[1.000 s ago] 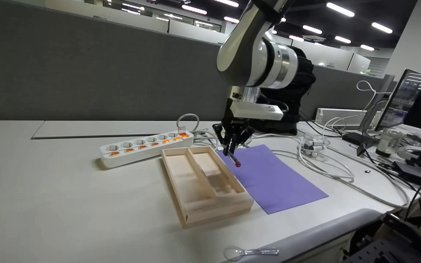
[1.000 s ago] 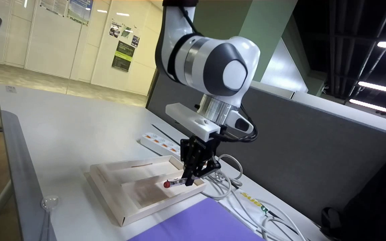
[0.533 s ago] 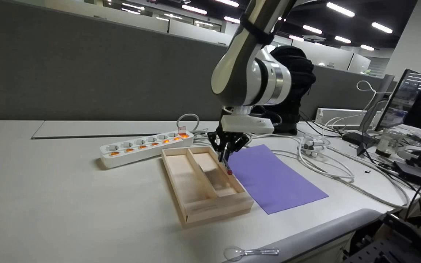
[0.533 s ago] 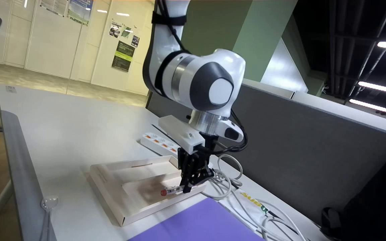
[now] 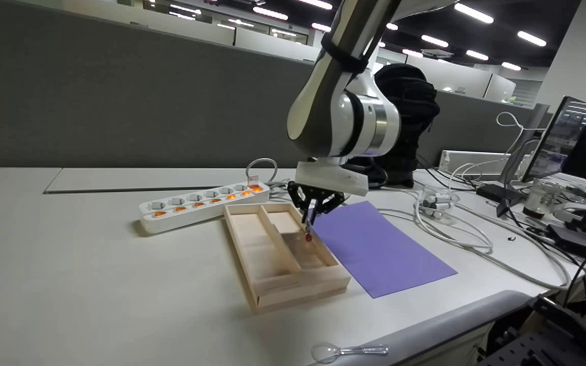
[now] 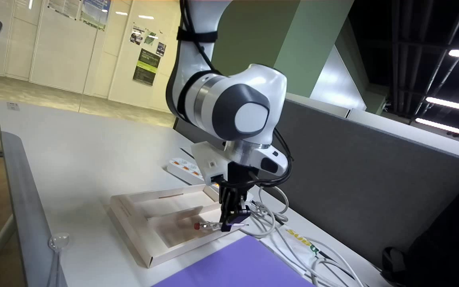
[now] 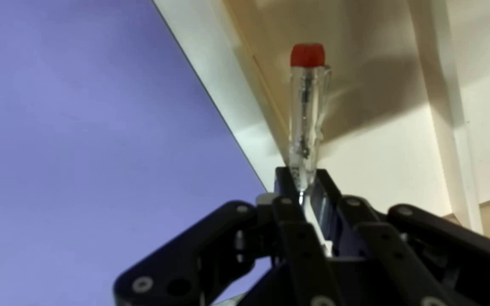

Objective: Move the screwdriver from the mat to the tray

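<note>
screwdriver (image 7: 305,119): over the tray (image 5: 300,291), off the mat (image 7: 100,148), not set down yet
the gripper (image 7: 303,183) has it pinched at the neck, fingers (image 7: 284,182) narrow, clear handle sticking out one side and thin shaft (image 6: 238,224) out the other. handle is above the compartment (image 7: 391,161) nearer the mat; the tip looks close to the rim (image 6: 189,246), maybe past it, can't tell. so i'd slide it toward the divider (image 7: 447,114) first, twist till it's parallel, then lower it slow and let go near the floor so it doesn't roll or bounce. red cap (image 7: 308,55) points toward the end wall (image 6: 136,225), tip the opposite way. long axis runs askew to the divider in the wrist view, so that twist matters or the tip could snag on the rim.
</note>
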Motion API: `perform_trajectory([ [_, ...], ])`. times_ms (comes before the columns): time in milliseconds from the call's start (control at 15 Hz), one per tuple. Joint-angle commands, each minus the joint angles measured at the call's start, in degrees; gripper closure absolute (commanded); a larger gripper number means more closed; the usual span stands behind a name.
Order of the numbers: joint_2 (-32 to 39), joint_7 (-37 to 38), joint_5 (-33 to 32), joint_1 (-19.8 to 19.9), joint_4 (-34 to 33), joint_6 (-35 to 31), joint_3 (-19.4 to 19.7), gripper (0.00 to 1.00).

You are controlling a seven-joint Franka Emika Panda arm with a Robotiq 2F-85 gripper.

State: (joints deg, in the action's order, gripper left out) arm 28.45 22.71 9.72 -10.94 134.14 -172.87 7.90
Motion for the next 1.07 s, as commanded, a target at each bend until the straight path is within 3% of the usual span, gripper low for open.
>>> perform_trajectory([
  [0, 1.62, 2.67, 2.18, -1.22, -0.98, -2.71, 0.3, 0.96],
  [400, 1.46, 1.38, 3.21, -2.69, -0.46, -6.21, -0.38, 0.96],
  [1000, 2.38, 2.33, 7.26, -4.49, -1.35, -6.14, -2.91, 0.96],
])
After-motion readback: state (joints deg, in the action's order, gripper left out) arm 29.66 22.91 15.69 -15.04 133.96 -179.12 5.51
